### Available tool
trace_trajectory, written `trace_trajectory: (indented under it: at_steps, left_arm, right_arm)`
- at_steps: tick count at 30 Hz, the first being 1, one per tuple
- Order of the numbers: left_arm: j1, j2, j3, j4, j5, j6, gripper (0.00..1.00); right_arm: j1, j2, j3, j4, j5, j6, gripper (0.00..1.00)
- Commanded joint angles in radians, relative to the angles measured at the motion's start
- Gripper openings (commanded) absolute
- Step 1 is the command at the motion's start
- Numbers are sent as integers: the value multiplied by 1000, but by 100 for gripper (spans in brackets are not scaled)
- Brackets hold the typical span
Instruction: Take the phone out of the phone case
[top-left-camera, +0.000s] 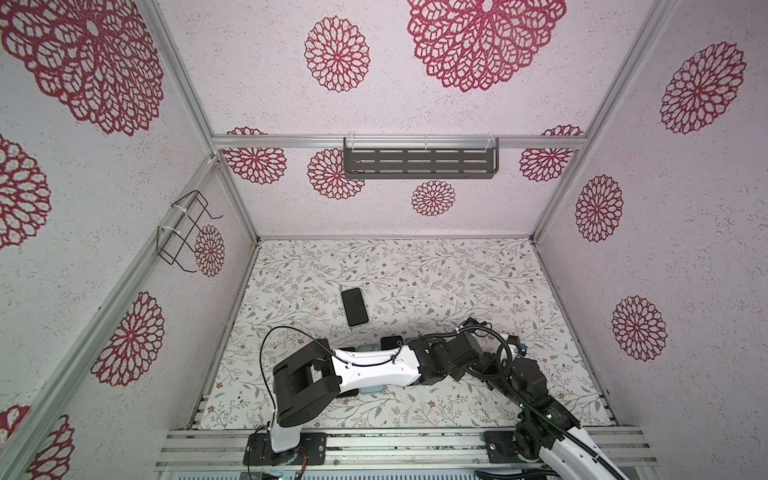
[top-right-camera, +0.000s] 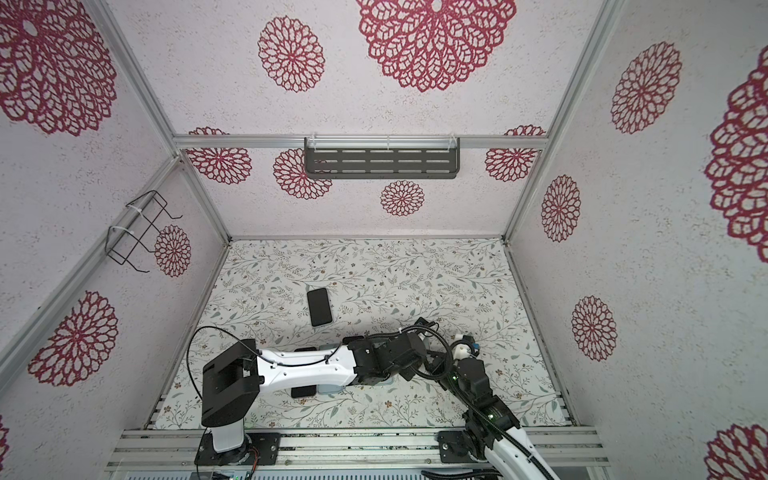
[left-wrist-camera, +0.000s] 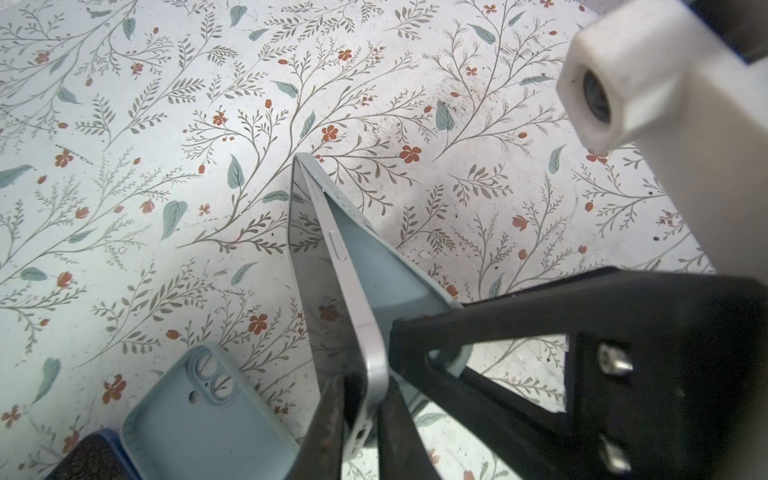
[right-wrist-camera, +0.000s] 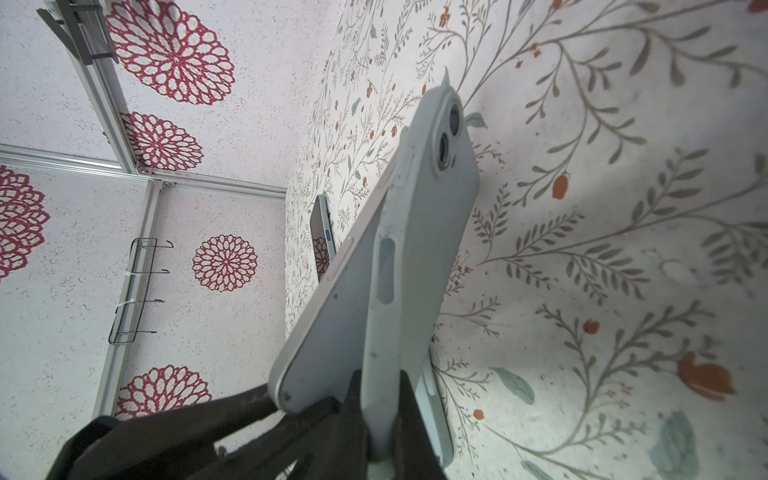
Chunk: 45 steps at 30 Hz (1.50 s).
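With left tool (left-wrist-camera: 365, 399) pinched tight on the phone (left-wrist-camera: 332, 257) at its bared bottom corner and right tool (right-wrist-camera: 380, 419) gripping the case (right-wrist-camera: 419, 232) rim, held both splayed over the bench (top-left-camera: 457, 270) near its front edge, seemingly mid-peel; likely next needed drawing apart to free the camera end.

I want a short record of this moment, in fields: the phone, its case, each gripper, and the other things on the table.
phone: gripped end out, far end in the phone case
phone case: light blue, spread from the phone like a wedge
left gripper: shut on the phone
right gripper: shut on the phone case
table: also an empty blue case and a black phone
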Motion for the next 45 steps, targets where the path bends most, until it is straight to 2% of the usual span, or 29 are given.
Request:
trace_trajectory:
  at_steps: [1,7,16,22,29,35,45]
  left_arm:
    - [4,3,-5,65,-41,-14,10]
    - [-11,-39,6,39,-119,-20,0]
    - [-80,-106,88,-230,-317,-19,0]
    - [-130,-47,146,-373,-402,-32,0]
    - [-184,106,309,-581,-497,-19,0]
    - [-211,210,395,-678,-488,-14,0]
    - [-262,336,505,-780,-460,18,0]
  right_arm:
    - [7,-18,22,42,-45,10,0]
    - [7,-58,27,-27,-27,12,0]
    - [8,-60,92,-279,63,-65,0]
    - [6,-37,132,-359,107,-113,0]
    - [1,-13,245,-548,180,-199,0]
    - [-5,-14,310,-635,230,-228,0]
    - [-18,-8,325,-679,228,-245,0]
